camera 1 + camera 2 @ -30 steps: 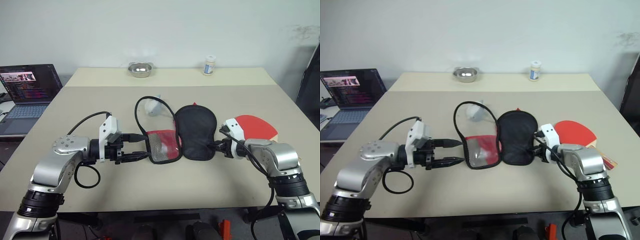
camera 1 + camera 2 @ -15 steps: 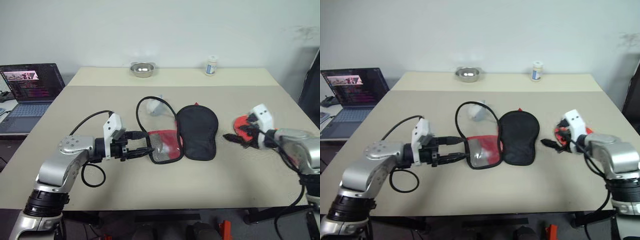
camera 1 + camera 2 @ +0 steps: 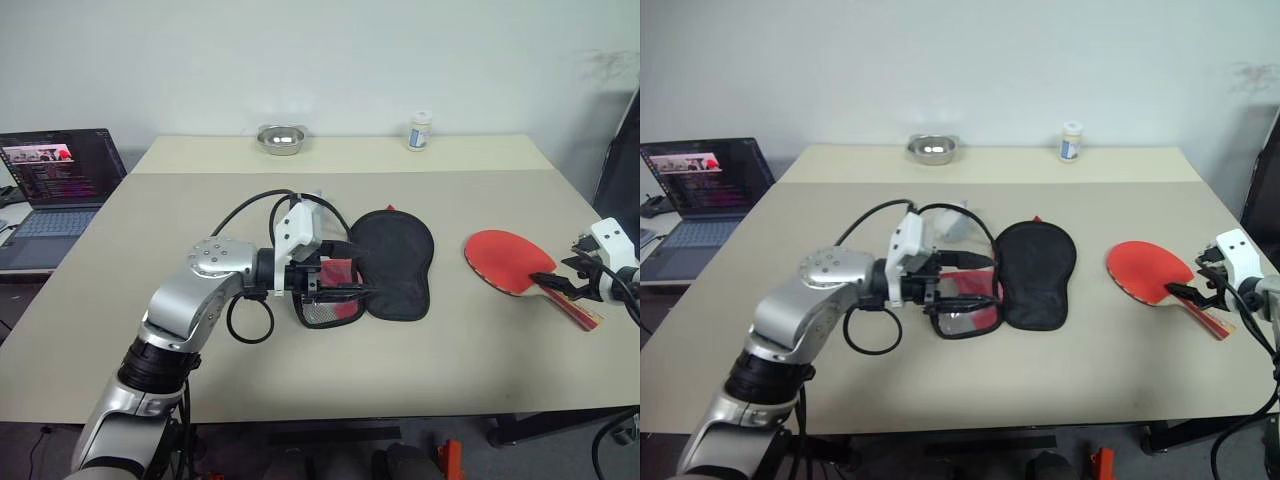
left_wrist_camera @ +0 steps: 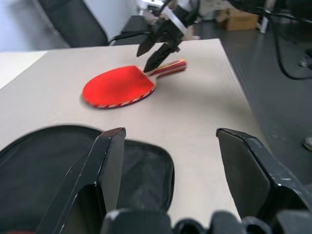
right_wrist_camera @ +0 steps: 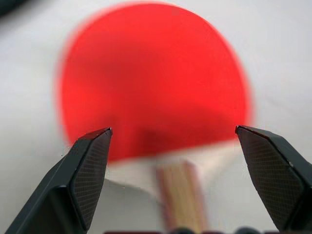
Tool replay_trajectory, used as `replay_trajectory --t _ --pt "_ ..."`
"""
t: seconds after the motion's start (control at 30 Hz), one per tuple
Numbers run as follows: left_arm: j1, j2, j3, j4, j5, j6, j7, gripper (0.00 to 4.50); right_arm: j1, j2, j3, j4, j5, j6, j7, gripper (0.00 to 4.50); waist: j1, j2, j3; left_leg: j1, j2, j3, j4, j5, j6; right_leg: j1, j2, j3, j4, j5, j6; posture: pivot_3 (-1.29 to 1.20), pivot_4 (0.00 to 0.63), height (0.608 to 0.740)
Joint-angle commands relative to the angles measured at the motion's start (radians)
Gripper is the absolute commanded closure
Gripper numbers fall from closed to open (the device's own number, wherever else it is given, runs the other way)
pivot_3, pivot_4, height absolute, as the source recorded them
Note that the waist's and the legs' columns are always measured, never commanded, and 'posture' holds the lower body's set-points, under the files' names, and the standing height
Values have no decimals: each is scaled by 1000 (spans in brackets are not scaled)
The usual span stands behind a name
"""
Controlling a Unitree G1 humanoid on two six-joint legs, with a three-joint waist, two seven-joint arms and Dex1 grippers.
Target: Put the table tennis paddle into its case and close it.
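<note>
Looking down at your beige table (image 3: 300,390), your left gripper (image 3: 350,279) reaches sideways over the case (image 3: 385,262) with fingers spread and empty, your right gripper (image 3: 548,283) hangs wide over the table tennis paddle (image 3: 510,264) handle just right of it, laptop (image 3: 55,180) far left, steel bowl (image 3: 280,138) and small bottle (image 3: 420,131) behind.

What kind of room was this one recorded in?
Most likely an office or lab: plain beige tables against a bare white wall, an open laptop showing code on a side desk, and a black office chair nearby.
</note>
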Motion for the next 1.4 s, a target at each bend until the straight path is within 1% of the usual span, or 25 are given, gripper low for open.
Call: replay_trajectory --t 0.03,0.17,0.5,0.6,0.63,0.77,0.8,0.9,1.07,1.13,1.23,1.27,1.33,1.4 --pt "-21 -3 -3 13 16 -43 -28 1265 -52 -17 45 95 -60 -67 70 40 -4 0 0 0 1 0 0 0 0 0 1 0 0 0 0 0 150 740" --pt "-13 -1 5 23 21 -55 -40 1265 -79 -3 77 179 -97 -109 117 40 -10 0 0 0 1 0 0 0 0 0 1 1 0 0 0 0 150 740" --pt "8 7 19 27 32 -63 -39 1265 -158 58 72 331 -140 -158 62 40 -19 0 0 3 1 3 1 0 0 0 -1 11 0 3 4 0 150 740" --pt "13 9 20 30 35 -69 -37 1265 -168 73 66 352 -144 -158 51 585 -21 0 0 5 1 5 1 0 0 1 -1 14 1 4 6 0 150 740" --pt "13 8 20 32 35 -69 -36 1265 -171 77 63 357 -144 -157 50 833 -22 0 0 7 1 6 1 0 0 2 -1 15 1 4 6 0 150 740" --pt "16 8 24 37 36 -72 -35 1265 -184 104 54 361 -139 -148 48 2065 -23 -1 0 13 1 8 2 0 0 8 -1 17 0 5 7 0 150 740" --pt "17 9 25 38 37 -73 -35 1265 -186 108 55 360 -141 -147 47 2469 -23 -1 0 16 1 8 1 0 0 10 -1 18 -1 5 7 0 150 740" --pt "17 13 31 46 39 -77 -34 1265 -196 121 46 361 -145 -142 27 3397 -25 -2 -1 17 1 8 1 0 0 11 -1 18 -1 5 7 0 150 740" --pt "30 32 61 53 36 -80 -25 1265 -235 128 11 347 -138 -120 -59 3420 -33 -2 -1 17 1 9 1 0 0 11 -1 19 -1 6 8 0 150 740" --pt "47 55 86 55 34 -83 -25 1265 -254 131 -10 305 -121 -97 -87 3420 -35 -2 -1 17 2 9 1 0 0 10 -1 19 0 6 8 0 150 740" --pt "81 98 123 60 39 -96 -27 1265 -248 138 -45 162 -76 -4 -78 3420 -35 0 0 15 2 9 -1 0 0 7 -1 20 0 6 8 0 150 740" --pt "91 111 135 65 44 -102 -24 1265 -229 144 -62 82 -51 51 -82 3420 -35 1 0 12 2 9 -1 0 0 4 -1 20 0 6 8 0 150 740" --pt "106 130 150 73 56 -120 -17 1265 -165 163 -90 -119 -9 170 -107 3420 -32 1 0 2 3 8 0 0 0 -4 -1 19 1 6 8 0 150 740" --pt "114 135 164 75 54 -123 -9 1265 -101 218 -136 -344 43 320 -181 3420 -25 1 0 0 4 7 0 0 0 -5 -1 18 1 6 8 0 150 740"
